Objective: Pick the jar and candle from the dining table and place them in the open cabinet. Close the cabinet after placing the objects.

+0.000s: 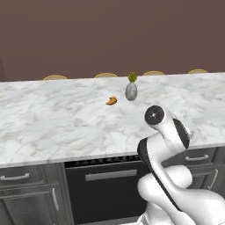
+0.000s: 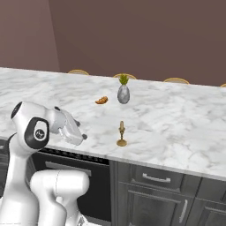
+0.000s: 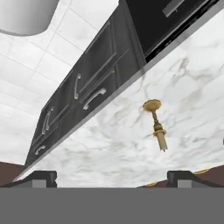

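Both base views look forward and down from behind the arm onto the long marble counter, the left one with the arm rising at its lower right, the right one with it at lower left. They share the grey vase, the croissant, the counter's dark drawer fronts and the brown wall behind. The hand view hangs nearer and rolled upside down: the drawer fronts run above the marble, and the candle points downward.
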You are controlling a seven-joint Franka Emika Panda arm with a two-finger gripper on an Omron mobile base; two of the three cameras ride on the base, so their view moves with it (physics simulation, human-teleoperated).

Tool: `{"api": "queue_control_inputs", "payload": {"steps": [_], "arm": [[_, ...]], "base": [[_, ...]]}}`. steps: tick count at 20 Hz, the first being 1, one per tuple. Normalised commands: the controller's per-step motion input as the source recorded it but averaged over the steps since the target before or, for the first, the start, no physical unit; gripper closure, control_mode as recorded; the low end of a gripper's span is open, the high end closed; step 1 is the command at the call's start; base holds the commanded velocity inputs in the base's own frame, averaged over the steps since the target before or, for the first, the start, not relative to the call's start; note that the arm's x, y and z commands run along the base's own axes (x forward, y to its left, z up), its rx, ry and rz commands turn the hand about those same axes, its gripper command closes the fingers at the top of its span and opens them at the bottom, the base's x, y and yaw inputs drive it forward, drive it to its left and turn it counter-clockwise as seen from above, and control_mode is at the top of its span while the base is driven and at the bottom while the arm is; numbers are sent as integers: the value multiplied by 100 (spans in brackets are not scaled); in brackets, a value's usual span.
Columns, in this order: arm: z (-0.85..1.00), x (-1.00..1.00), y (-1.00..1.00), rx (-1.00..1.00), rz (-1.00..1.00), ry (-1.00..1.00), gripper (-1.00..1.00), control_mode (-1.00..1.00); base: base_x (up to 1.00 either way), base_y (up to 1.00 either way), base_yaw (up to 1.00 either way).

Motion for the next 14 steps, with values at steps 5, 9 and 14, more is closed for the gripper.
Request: {"api": "queue_control_inputs", "payload": {"steps": [5,9,14], "arm": [[-20,10,0,-7,0,-1,-100,-100],[-28,22,0,-10,0,0,-100,-100],[-32,31,0,-6,0,-2,-100,-100]], "base": [[0,0,0],[0,0,0],[0,0,0]]}}
